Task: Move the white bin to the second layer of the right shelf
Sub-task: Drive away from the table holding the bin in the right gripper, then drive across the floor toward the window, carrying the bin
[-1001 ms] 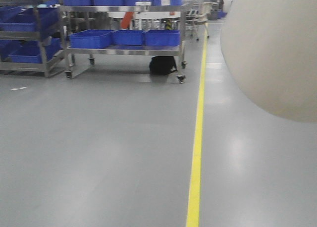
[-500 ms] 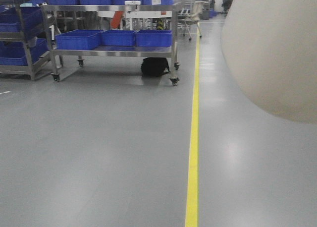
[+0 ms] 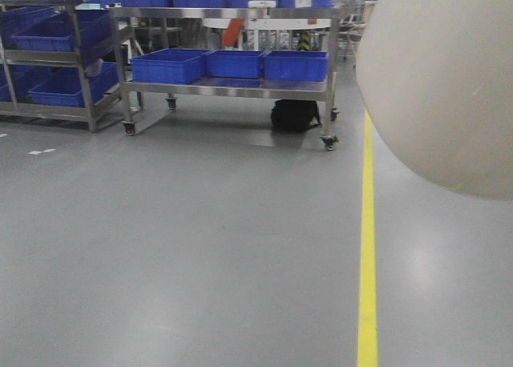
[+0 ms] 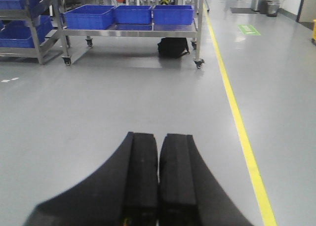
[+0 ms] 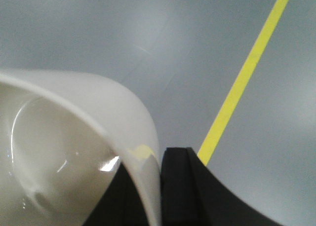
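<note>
The right gripper (image 5: 159, 159) pinches the bin (image 5: 74, 137) by its wall at the rim, holding it up at the front view's right. The left gripper (image 4: 158, 137), fingers pressed together and empty, points over the floor. Beyond the yellow line (image 3: 368, 247) stands a cart (image 3: 232, 90) of crates (image 3: 236, 62); this roller shelf is some way off, so the base probably has to reach it first.

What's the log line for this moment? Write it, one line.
right tool: shut on white bin rim | left tool: shut, empty | white bin: held above grey floor
</note>
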You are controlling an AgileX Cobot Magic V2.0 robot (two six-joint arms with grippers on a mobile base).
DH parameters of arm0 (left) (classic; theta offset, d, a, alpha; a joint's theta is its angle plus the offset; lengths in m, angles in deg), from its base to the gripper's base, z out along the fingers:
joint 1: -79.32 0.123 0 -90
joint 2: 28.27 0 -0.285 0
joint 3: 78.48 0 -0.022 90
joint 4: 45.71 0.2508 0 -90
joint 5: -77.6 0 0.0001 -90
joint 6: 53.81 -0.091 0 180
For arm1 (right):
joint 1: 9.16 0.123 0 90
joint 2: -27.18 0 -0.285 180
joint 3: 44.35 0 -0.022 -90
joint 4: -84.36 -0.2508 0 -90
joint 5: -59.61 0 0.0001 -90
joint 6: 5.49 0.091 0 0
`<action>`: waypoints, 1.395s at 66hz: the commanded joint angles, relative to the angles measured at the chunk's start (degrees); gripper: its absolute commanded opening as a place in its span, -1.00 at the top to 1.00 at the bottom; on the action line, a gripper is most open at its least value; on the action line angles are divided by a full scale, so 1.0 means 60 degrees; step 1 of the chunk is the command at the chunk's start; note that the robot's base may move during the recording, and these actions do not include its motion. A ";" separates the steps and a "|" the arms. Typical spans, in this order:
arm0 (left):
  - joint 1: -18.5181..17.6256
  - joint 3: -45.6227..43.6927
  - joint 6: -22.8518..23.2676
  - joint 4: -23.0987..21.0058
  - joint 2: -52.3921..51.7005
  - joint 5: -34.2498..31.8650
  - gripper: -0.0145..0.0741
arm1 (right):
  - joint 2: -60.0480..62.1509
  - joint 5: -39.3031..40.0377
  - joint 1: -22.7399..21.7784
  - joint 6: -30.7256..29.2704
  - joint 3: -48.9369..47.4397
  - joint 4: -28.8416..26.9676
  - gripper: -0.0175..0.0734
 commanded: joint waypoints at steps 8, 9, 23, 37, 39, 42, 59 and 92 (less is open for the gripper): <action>-0.0036 0.0261 0.0043 0.0004 -0.0132 -0.0831 0.48 | 0.0085 0.0769 -0.0020 0.0002 -0.0284 -0.0007 0.49; -0.0036 0.0261 0.0043 0.0004 -0.0132 -0.0831 0.48 | 0.0085 0.0769 -0.0020 0.0002 -0.0284 -0.0007 0.49; -0.0036 0.0261 0.0043 0.0004 -0.0132 -0.0831 0.48 | 0.0085 0.0769 -0.0020 0.0002 -0.0284 -0.0007 0.49; -0.0036 0.0261 0.0043 0.0004 -0.0132 -0.0831 0.48 | 0.0085 0.0769 -0.0020 0.0002 -0.0284 -0.0007 0.49; -0.0036 0.0261 0.0043 0.0004 -0.0132 -0.0831 0.48 | 0.0085 0.0769 -0.0020 0.0002 -0.0284 -0.0007 0.49; -0.0036 0.0261 0.0043 0.0004 -0.0132 -0.0831 0.48 | 0.0085 0.0769 -0.0020 0.0002 -0.0284 -0.0007 0.49; -0.0036 0.0261 0.0043 0.0004 -0.0132 -0.0831 0.48 | 0.0085 0.0769 -0.0020 0.0002 -0.0284 -0.0007 0.49; -0.0036 0.0261 0.0043 0.0004 -0.0132 -0.0831 0.48 | 0.0106 0.0783 -0.0020 0.0002 -0.0284 -0.0007 0.49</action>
